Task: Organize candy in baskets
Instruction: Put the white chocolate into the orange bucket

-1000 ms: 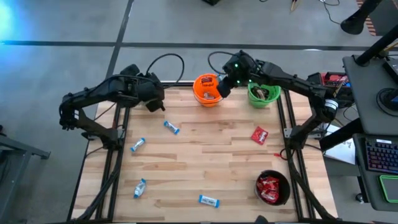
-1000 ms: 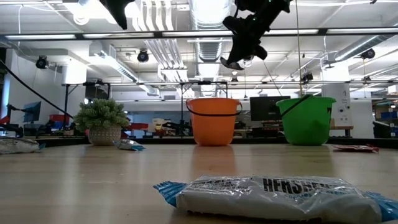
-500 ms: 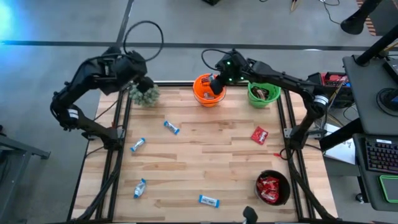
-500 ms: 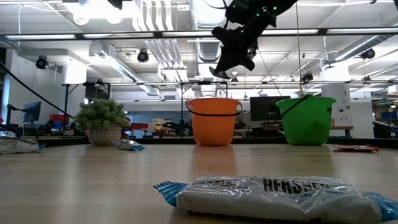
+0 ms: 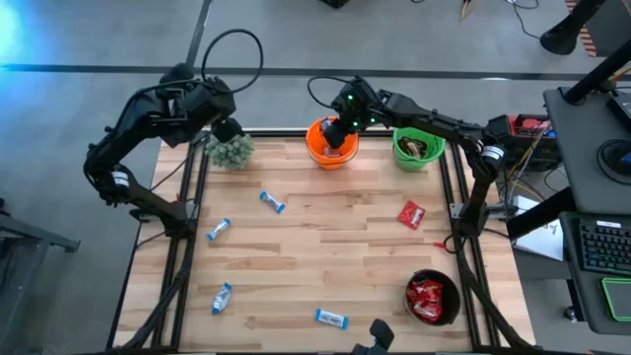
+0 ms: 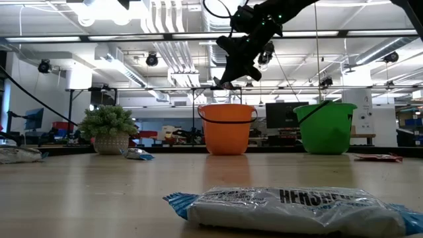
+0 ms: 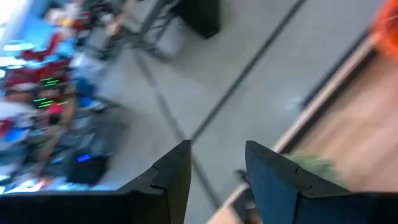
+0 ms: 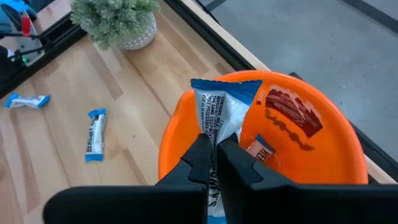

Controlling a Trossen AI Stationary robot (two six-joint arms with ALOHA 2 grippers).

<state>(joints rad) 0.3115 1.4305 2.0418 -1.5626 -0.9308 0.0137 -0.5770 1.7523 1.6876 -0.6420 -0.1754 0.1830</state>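
Nearest the front edge lies a blue-and-white bar point(image 5: 331, 318), with the black basket point(image 5: 434, 298) to its right holding red packets point(image 5: 426, 297). A second blue-and-white bar point(image 5: 221, 298) lies near the left front. Farther in, a loose red packet point(image 5: 411, 214) sits on the right side of the wooden table point(image 5: 325, 256), while two more blue-and-white bars point(image 5: 218, 230) point(image 5: 271, 201) lie left of centre. At the far edge stand a potted plant point(image 5: 230, 150) on the left, the orange basket point(image 5: 330, 143) in the middle and the green basket point(image 5: 418, 149) to its right. The right gripper point(image 8: 213, 155) hangs above the orange basket, its fingers clamped on a blue-and-white candy bar point(image 8: 219, 110); other wrapped sweets already lie inside that basket. The left gripper point(image 7: 216, 163) is raised beyond the far left corner near the plant, its fingers apart and empty.
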